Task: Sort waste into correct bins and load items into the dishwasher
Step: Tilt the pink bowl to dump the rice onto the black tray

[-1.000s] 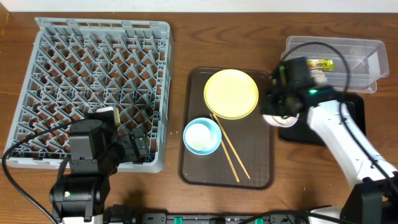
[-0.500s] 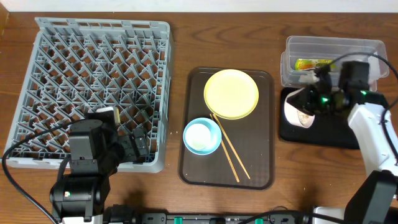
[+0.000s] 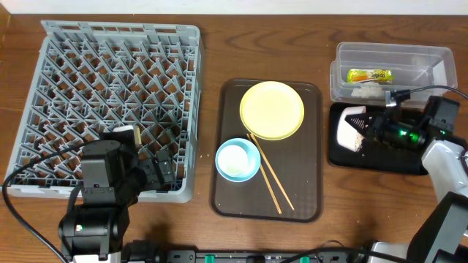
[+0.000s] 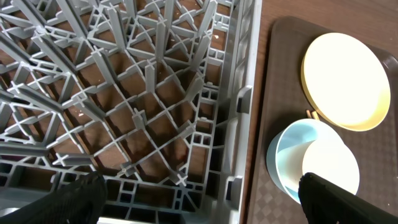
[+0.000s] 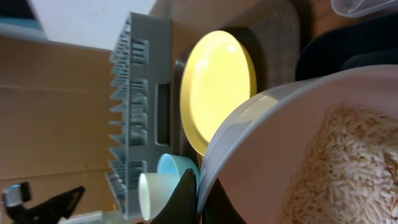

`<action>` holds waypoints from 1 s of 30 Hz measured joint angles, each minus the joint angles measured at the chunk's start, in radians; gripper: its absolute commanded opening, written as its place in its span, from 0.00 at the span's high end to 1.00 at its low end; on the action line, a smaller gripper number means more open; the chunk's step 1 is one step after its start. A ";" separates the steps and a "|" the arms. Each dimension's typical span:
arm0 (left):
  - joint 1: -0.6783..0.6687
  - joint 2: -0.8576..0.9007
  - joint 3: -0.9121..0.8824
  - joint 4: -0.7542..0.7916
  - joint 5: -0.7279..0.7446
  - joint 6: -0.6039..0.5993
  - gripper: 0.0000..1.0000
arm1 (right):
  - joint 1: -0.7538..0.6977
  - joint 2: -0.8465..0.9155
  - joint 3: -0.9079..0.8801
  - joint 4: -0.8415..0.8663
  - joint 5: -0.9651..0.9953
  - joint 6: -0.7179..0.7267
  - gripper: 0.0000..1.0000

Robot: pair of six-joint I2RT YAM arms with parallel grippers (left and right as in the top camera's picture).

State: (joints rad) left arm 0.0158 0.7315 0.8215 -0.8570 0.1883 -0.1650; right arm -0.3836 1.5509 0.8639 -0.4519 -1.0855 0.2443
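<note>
Wooden table (image 3: pixel 208 44), right side: my right gripper (image 3: pixel 363 130) clenches the white bowl (image 3: pixel 346 130) by its rim, tipped sideways over the black tray (image 3: pixel 380 162). My left gripper (image 3: pixel 162 170) gapes wide above the dish rack (image 3: pixel 110 73), near corner.

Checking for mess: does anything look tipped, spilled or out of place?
The round white bowl is tipped on its side over the shallow black tray, gripped at its rim by the right claw, with pale rice-like crumbs inside. I see no spill.

White bowl (image 5: pixel 261 158) overruns the right wrist view.
</note>
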 measured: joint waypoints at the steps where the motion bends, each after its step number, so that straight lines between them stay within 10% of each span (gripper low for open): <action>1: 0.000 0.000 0.000 0.000 0.000 0.000 0.00 | -0.005 0.000 -0.005 0.006 -0.010 0.005 0.99; 30: 0.000 0.000 0.000 0.000 0.000 0.000 0.00 | -0.155 0.000 -0.043 0.258 -0.193 0.346 0.99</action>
State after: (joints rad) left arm 0.0158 0.7315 0.8215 -0.8570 0.1883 -0.1650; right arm -0.5385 1.5509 0.8207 -0.1936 -1.2781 0.5907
